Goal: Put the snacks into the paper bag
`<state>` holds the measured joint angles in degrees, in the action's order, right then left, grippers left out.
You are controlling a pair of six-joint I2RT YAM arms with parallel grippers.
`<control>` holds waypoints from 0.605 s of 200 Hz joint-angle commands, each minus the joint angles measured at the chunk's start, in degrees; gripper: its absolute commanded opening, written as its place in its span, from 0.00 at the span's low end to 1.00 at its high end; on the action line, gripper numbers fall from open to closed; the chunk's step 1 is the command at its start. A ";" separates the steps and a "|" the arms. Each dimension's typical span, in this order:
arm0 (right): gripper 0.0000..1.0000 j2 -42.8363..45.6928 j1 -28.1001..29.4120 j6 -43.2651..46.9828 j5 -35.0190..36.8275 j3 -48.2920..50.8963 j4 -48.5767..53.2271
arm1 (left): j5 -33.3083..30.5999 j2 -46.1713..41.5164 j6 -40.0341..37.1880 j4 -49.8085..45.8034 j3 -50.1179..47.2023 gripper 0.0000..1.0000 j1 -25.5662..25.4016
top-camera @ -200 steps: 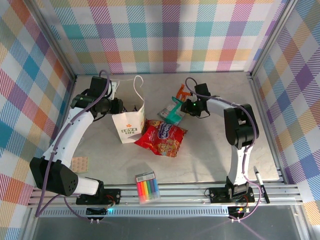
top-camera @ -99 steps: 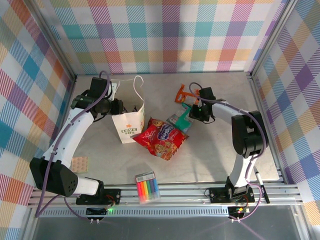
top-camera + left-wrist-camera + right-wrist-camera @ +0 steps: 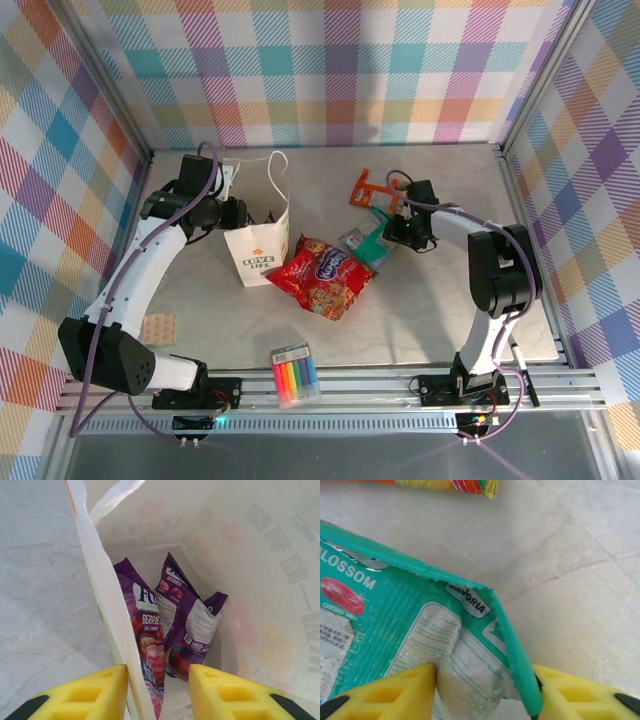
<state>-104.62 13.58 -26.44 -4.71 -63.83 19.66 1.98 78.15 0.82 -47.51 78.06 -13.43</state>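
Top external view is showing a pale, marbled counter fenced by checked walls. At the left, the left pincer is straddling one thin wall of the paper bag, which is standing upright with a twisted handle looping above it. The fingers are parted, with the paper touching one of them, so nothing is clamped. Inside the bag two glossy purple packets are leaning side by side. Just right of the bag the large crinkly red packet is lying flat. Nearer the arms, a clear pack of markers is resting by the counter's edge. The teal-and-white packet is lying on the counter against the red one. Its crumpled corner is sitting between the yellow fingers of the right pincer and touching both; whether they are squeezing or letting go I cannot tell. The orange packet is lying just beyond. Compared with a second ago, the teal packet is now sitting further right and nearer the arms, the right elbow has swung rightward, and the left arm is keeping its place.
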 commanded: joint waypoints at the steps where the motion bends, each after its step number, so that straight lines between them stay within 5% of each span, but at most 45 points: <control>1: 0.61 1.71 0.13 -1.53 -1.77 2.12 4.23 | 1.09 -1.25 0.72 0.75 -0.28 0.37 -0.81; 121: 0.81 10.62 3.42 -9.36 -7.75 7.07 0.01 | 2.77 -0.52 0.64 0.85 -0.28 0.37 -0.98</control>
<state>-93.03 16.29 -32.86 -9.32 -56.77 21.15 3.46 78.15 0.82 -47.46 78.06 -13.43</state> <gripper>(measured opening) 0.803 0.371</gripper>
